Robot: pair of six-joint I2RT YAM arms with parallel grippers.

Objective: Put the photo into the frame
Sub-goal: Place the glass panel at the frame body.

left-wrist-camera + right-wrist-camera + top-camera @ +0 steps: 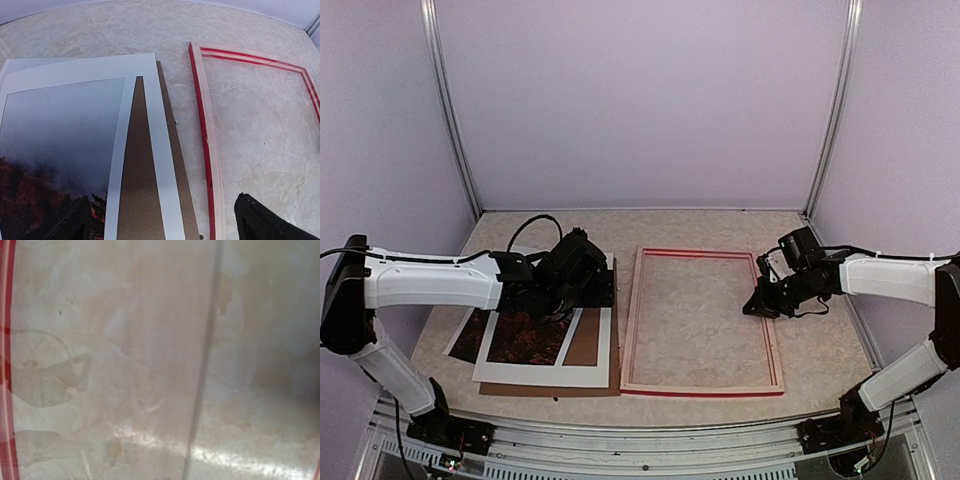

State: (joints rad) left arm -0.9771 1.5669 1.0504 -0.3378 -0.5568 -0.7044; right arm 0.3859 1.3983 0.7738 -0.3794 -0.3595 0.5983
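Note:
The frame (701, 321) lies flat mid-table, red-edged with pale wood sides; its left rail (207, 150) shows in the left wrist view. The photo (525, 338), red foliage fading to grey mist (50, 150), lies left of it beneath a white mat board. My left gripper (592, 292) hovers open over the mat's right strip, its black fingertips (265, 220) at the bottom corners of the wrist view, holding nothing. At the frame's right rail my right gripper (758, 302) is shut. The right wrist view shows no fingers, only marbled surface and a red frame strip (5, 340).
The white mat board (545, 372) with a window rests askew on a brown backing board (588, 340), whose wedge (137, 175) shows through the window. Grey walls and metal posts enclose the table. Cables trail from both arms.

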